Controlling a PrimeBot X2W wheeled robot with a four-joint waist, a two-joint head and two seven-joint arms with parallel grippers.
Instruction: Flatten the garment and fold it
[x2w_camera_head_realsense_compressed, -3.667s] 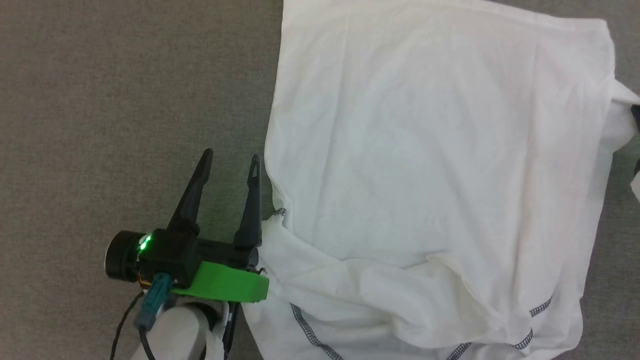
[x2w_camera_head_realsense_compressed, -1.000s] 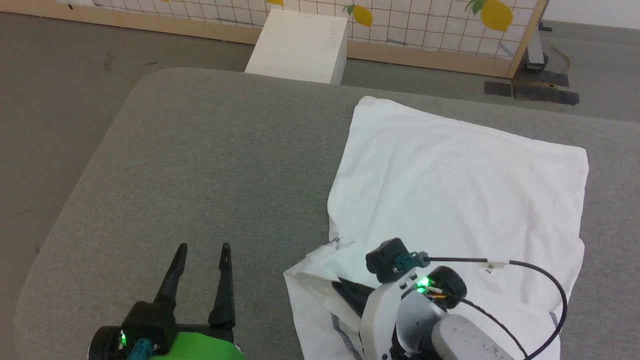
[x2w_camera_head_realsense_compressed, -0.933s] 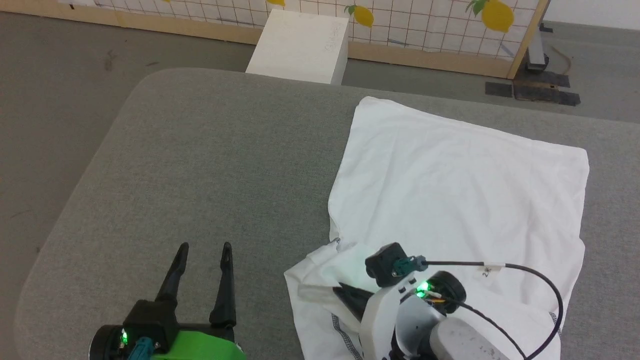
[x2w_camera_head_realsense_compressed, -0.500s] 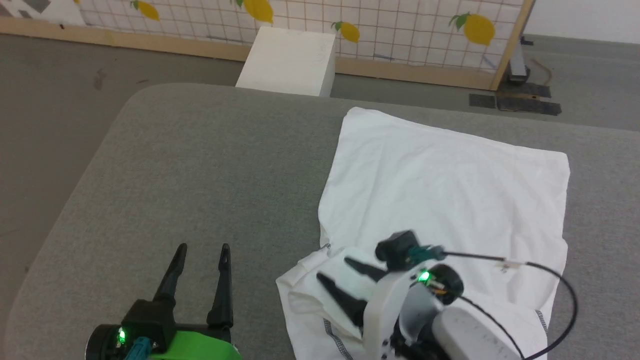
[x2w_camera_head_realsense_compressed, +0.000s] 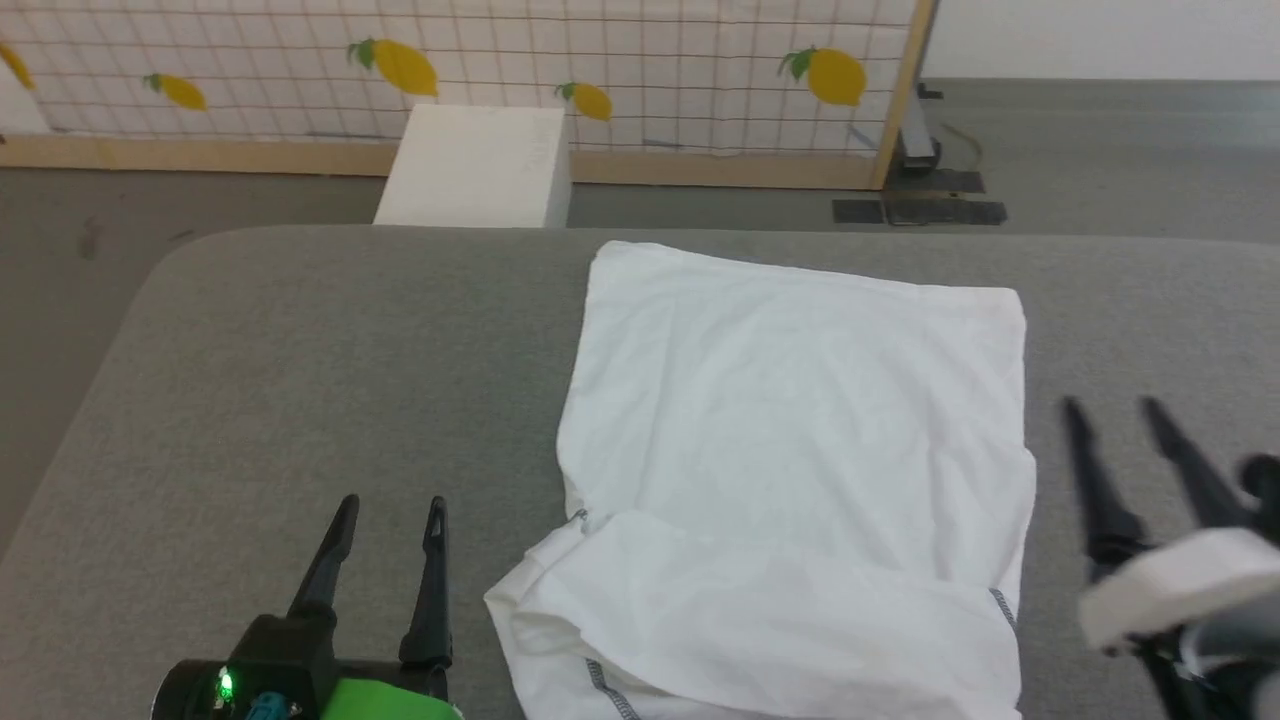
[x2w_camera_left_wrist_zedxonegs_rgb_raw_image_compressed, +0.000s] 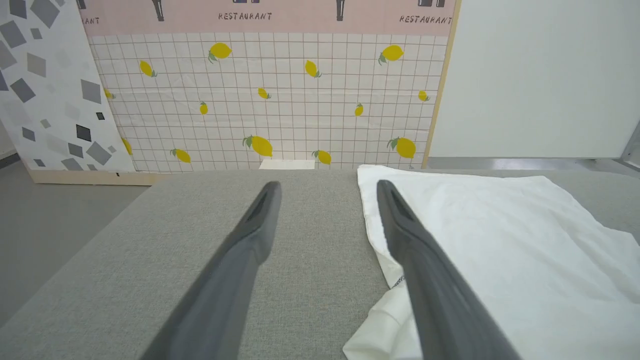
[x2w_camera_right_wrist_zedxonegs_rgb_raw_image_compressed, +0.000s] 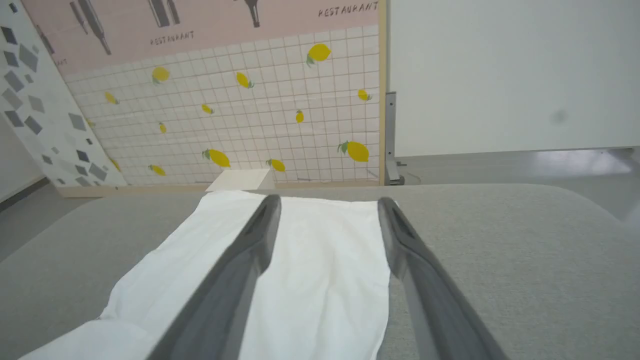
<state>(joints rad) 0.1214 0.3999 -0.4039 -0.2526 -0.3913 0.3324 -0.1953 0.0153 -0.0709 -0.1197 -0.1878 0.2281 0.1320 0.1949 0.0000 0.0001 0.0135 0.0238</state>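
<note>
Having dropped near flap, we hold right gripper (x2w_camera_head_realsense_compressed: 1110, 408) spread, clear of garment (x2w_camera_head_realsense_compressed: 800, 430) past its right edge; left gripper (x2w_camera_head_realsense_compressed: 392, 505) spread too, near left edge. Garment lies partly folded on pad (x2w_camera_head_realsense_compressed: 300, 350); fold not finished, near hem cropped.

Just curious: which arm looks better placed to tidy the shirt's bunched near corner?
Left, probably: the open left gripper sits beside the bunched corner of the shirt; the right gripper is past the opposite edge.

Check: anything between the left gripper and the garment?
Nothing but bare grey padded surface. In the head view the left gripper sits left of the garment, with an uncovered strip between them.
</note>
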